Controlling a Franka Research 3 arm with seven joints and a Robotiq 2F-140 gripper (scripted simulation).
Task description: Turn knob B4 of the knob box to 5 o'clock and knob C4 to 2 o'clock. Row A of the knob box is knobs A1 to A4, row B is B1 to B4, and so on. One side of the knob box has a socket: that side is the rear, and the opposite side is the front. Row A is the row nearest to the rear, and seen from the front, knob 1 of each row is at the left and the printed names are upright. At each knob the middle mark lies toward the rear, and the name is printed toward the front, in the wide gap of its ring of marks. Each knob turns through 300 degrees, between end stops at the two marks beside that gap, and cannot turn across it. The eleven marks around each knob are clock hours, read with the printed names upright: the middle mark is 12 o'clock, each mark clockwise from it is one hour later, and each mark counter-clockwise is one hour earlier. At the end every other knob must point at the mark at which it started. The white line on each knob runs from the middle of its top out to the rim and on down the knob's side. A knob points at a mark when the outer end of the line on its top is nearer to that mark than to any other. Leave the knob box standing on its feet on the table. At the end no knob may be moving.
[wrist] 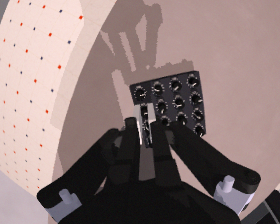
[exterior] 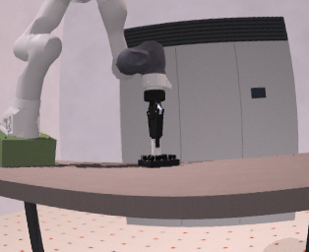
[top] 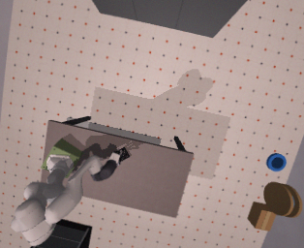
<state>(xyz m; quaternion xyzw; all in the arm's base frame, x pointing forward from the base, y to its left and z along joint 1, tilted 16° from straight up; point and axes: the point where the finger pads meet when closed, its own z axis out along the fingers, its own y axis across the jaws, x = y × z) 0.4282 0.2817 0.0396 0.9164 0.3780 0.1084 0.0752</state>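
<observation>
Black two-finger gripper [wrist: 148, 136], fingers pinched nearly together on a small knob at the near-left edge of the flat black knob box [wrist: 171, 102], which sits on the brown table [exterior: 222, 176] below it. The rigid knob looks small and likely slippery, best pinched across its sides. The white arm [exterior: 37, 56] reaches over, wrist vertical.

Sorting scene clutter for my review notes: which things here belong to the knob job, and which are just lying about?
Job: knob box, claw closed down at the box's near edge, table.

Lying about: blue ring, brown wooden piece, grey cabinet, green base block.
</observation>
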